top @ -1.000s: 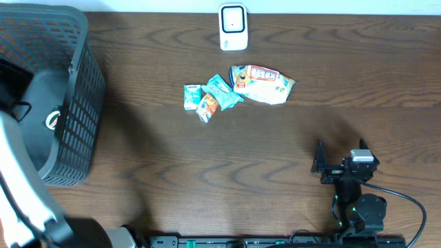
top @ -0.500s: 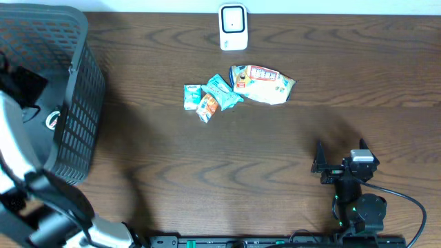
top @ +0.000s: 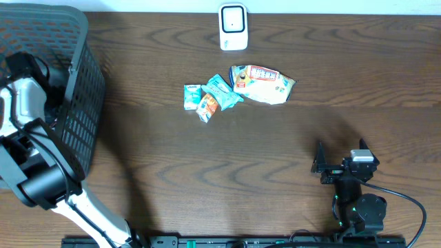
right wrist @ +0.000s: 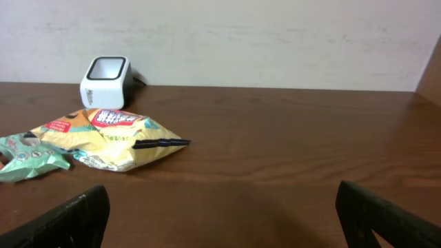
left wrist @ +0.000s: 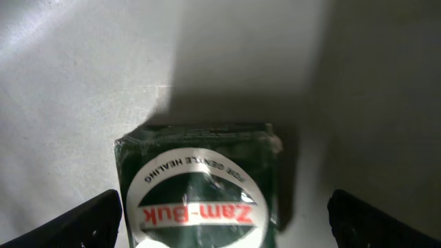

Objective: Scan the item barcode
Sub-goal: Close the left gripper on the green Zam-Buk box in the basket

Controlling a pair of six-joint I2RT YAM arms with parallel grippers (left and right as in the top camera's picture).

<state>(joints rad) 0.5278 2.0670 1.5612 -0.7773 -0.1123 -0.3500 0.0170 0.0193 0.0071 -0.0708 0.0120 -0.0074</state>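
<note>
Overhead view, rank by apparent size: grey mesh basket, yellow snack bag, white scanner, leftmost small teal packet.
Largest to smallest:
grey plastic mesh basket
yellow crinkled snack bag
white boxy scanner (close to the bag, slightly smaller)
leftmost small teal packet

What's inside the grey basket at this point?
The left arm reaches into the basket, covering most of its floor from overhead. The left wrist view shows a green Zam-Buk box lying on a grey surface beneath the open left claw. Anything else inside is hidden.
</note>
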